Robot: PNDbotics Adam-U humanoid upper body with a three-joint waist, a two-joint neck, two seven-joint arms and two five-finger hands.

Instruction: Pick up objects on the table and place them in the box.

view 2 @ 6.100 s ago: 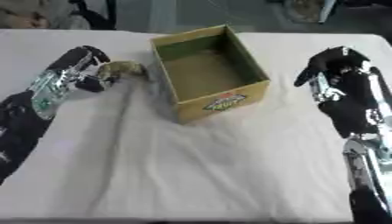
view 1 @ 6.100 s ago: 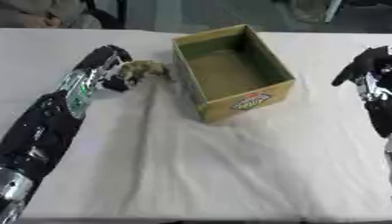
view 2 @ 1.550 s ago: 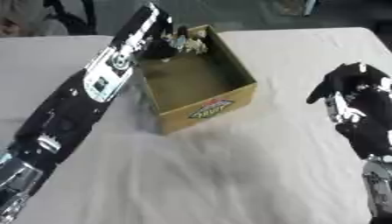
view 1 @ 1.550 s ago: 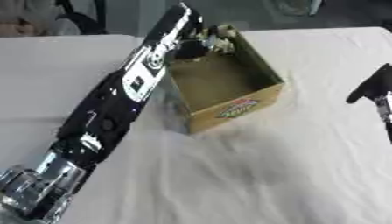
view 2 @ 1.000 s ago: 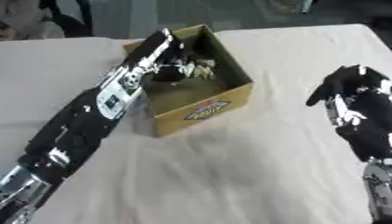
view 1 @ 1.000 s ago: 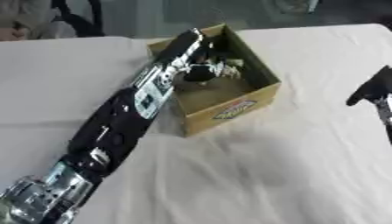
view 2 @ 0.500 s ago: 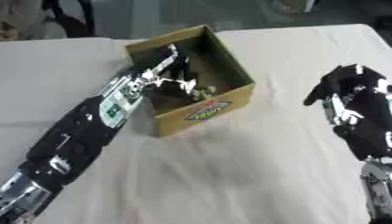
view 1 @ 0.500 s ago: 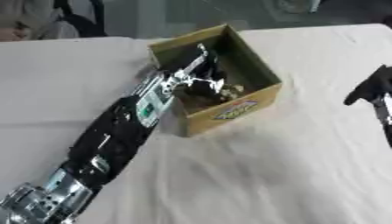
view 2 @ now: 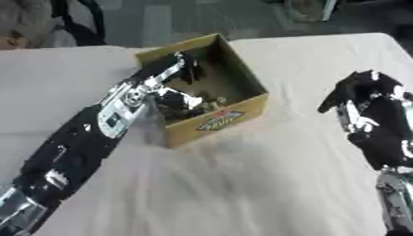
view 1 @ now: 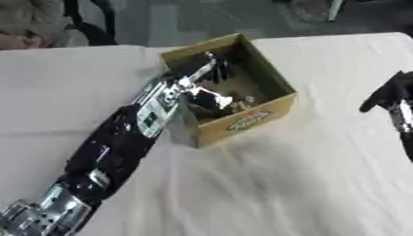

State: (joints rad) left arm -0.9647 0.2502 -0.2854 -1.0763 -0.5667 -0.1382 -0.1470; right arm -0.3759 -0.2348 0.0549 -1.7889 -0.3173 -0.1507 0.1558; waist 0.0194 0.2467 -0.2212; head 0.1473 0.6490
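The open cardboard box (view 1: 242, 120) stands at the table's far middle, askew. My left arm comes in from the lower left, and my left hand (view 1: 211, 70) is inside the box along its left wall, fingers stretched toward the far side, open. A small olive and tan object (view 1: 235, 101) with pale bits lies on the box floor by the front wall, just below the hand's thumb side. I cannot tell if the thumb touches it. My right hand (view 2: 364, 107) hangs at the right edge, open and holding nothing.
A white cloth (view 1: 266, 184) covers the table, with wrinkles in front of the box. Chair legs and a person show beyond the far edge at the upper left.
My left hand has moved over into the box and the olive object has gone with it to the box floor. The right hand has stayed at the right edge.
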